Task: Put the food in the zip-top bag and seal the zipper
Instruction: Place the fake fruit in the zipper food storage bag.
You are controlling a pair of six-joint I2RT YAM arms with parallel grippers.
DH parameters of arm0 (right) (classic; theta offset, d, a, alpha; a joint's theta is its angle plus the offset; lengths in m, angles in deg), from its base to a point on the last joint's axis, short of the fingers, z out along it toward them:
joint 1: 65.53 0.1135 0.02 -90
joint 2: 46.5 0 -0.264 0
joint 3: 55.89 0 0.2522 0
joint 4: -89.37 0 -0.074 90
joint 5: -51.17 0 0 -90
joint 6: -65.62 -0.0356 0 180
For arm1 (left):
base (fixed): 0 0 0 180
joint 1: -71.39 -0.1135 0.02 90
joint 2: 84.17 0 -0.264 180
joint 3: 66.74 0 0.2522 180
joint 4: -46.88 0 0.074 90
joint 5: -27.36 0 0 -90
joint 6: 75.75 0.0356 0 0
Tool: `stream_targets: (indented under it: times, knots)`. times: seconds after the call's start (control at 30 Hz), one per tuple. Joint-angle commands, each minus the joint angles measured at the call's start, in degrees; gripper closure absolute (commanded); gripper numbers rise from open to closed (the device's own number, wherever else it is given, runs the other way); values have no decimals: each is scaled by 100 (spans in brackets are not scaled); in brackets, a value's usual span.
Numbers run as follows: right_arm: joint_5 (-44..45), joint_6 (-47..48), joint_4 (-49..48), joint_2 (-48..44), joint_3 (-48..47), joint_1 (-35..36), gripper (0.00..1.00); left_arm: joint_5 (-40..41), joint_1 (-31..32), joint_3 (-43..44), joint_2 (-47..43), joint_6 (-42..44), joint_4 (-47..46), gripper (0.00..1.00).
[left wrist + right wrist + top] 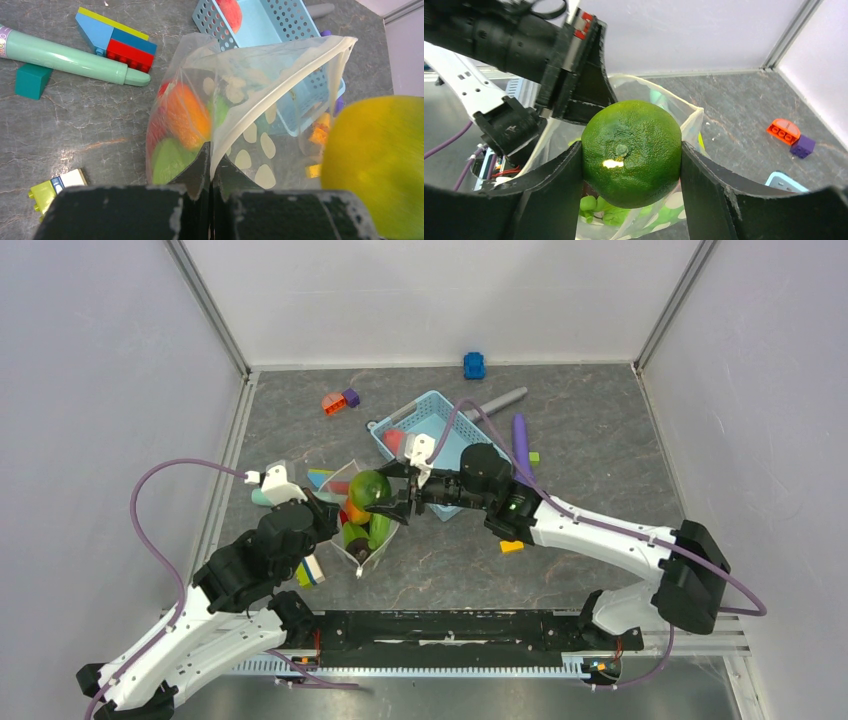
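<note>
Right gripper (pixel 631 156) front and centre, jaws spread about fruit-wide and clamped on a round green fruit (pixel 631 150), right above the mouth of the zip-top bag (pixel 684 120).

In the overhead view the bag sits left of centre. The left gripper (pixel 211 167) is pinched fully shut on the bag's near edge and holds it up and open. I'd say the trick is to go lower, so the fruit is inside the zipper (pixel 265 107) line before the jaws open. It's glossy, pebbly and round, so it'll roll off floppy film. The bag is thin, clear and white-dotted, and orange and green pieces (pixel 187 115) are already inside. The light-blue mesh basket (pixel 210 20) sits behind it, at the top of the left wrist view.
</note>
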Motion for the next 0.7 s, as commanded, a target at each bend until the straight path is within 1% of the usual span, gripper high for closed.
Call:
stream_targets:
  times: [0.0,0.17,0.3,0.4,0.47,0.57,0.67]
  knots:
    - [-501,158,-504,-488,83,18,44,96,-7,73,28,80,-260,98]
    - [-1320,-96,-716,-525,32,14,42,136,-7,99,59,107,-300,98]
    - [-1471,-165,-471,-233,-175,23,42,90,-7,111,43,116,-294,98]
    - [-1169,-86,-14,34,-415,23,42,70,-2,117,35,125,-291,98]
    - [-844,43,527,219,-699,25,41,70,-11,117,33,131,-285,98]
    - [-189,233,1146,529,-1063,39,40,70,-7,117,37,131,-294,98]
    - [625,314,1419,713,-1229,83,38,70,-8,117,67,151,-296,98]
